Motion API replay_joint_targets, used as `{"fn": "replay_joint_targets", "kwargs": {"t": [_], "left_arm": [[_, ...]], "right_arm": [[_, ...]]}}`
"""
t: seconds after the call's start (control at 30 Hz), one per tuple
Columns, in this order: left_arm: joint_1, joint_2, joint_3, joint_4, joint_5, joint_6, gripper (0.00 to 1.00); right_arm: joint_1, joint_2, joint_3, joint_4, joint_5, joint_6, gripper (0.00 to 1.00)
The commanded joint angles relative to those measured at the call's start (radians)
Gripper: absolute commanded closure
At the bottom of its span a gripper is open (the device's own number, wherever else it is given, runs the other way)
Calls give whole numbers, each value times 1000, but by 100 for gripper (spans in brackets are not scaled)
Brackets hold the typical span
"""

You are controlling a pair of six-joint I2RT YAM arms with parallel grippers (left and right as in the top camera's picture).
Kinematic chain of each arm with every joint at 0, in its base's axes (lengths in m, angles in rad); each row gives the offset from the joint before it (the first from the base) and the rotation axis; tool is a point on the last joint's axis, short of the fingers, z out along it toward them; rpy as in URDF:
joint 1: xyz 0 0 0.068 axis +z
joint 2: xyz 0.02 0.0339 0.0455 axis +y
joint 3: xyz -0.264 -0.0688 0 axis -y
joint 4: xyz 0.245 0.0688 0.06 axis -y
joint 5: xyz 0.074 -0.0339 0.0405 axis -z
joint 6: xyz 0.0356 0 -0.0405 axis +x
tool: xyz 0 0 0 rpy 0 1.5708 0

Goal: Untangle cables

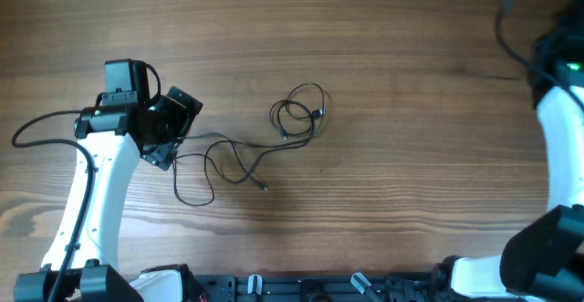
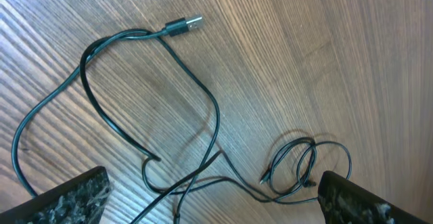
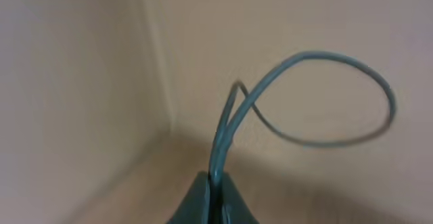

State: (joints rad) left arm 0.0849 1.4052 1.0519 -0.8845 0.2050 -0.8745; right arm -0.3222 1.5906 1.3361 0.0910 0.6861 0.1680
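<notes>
Jaws on the left arm stand wide open at centre-left of the overhead frame. Cables [image 1: 239,151] trail from just beside them across the tabletop [image 1: 411,156] to a small coil [image 1: 298,110] at centre. Right jaws: shut.

Bare table [image 1: 411,156] wide open right of cables [image 1: 298,110]; left hand [image 1: 169,127] crowds their left end.

Wooden table [image 1: 411,202] — thin black cables [image 2: 217,119] sprawled loose, one end looped.
</notes>
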Motion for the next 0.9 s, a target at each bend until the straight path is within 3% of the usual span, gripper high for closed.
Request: {"fn": "replay_joint_targets", "kwargs": {"t": [0.0, 0.07, 0.17, 0.4, 0.7, 0.77, 0.8, 0.83, 0.87], "left_arm": [[-5, -14, -1, 1, -17, 3, 0], [-5, -14, -1, 1, -16, 3, 0], [-5, -14, -1, 1, -17, 3, 0], [-5, -14, -1, 1, -16, 3, 0], [-5, -14, -1, 1, -16, 3, 1], [-5, -14, -1, 1, -16, 3, 0], [-5, -14, -1, 1, -16, 3, 0], [-5, -14, -1, 1, -16, 3, 0], [-5, -14, -1, 1, -16, 3, 0]], "right_arm": [[-67, -63, 20, 281, 46, -437, 95], [-95, -63, 20, 425, 64, -589, 95], [-137, -57, 19, 374, 6, -660, 95], [-259, 48, 11, -138, -61, -184, 95], [-381, 282, 11, -304, -113, -164, 92], [-393, 311, 11, -320, -222, -164, 78], [-396, 331, 11, -325, -313, -165, 57], [-396, 340, 11, -329, -367, -165, 25], [-396, 348, 11, -329, -405, -165, 7]]}}
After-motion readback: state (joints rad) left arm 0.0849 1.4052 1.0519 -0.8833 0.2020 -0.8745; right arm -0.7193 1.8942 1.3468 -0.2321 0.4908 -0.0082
